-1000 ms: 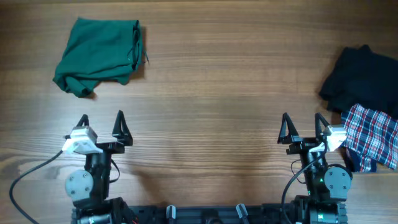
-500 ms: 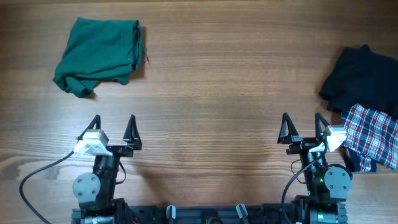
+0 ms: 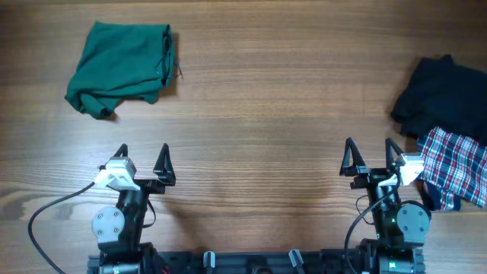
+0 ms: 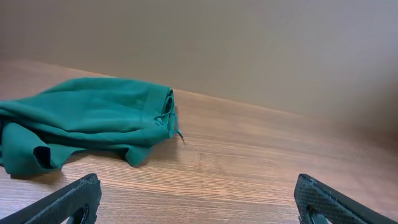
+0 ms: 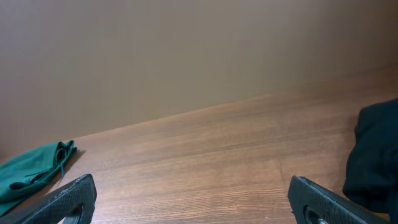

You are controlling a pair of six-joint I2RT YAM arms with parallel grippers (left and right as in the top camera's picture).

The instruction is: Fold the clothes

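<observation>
Change: left gripper [image 3: 143, 152] had shifted rightward along the lower left of the overhead frame; the cloths and the other arm lay as before.
Left grip: fingers [image 3: 164, 160] spread wide, holding nothing.
Right grip: right gripper [image 3: 369, 148] sat at the lower right of the frame, its jaws wide apart and empty.
Clothes: plain dark green soft fabric garment [image 3: 122, 67] lay crumpled in the upper left of the frame on the brown wooden table [image 3: 259, 99], well apart from both grippers.
Other cloth: rumpled black garment [image 3: 445, 91] lay at the right edge, with a red-white-blue plaid cloth [image 3: 456, 169] touching its lower part, just beside the right gripper.
</observation>
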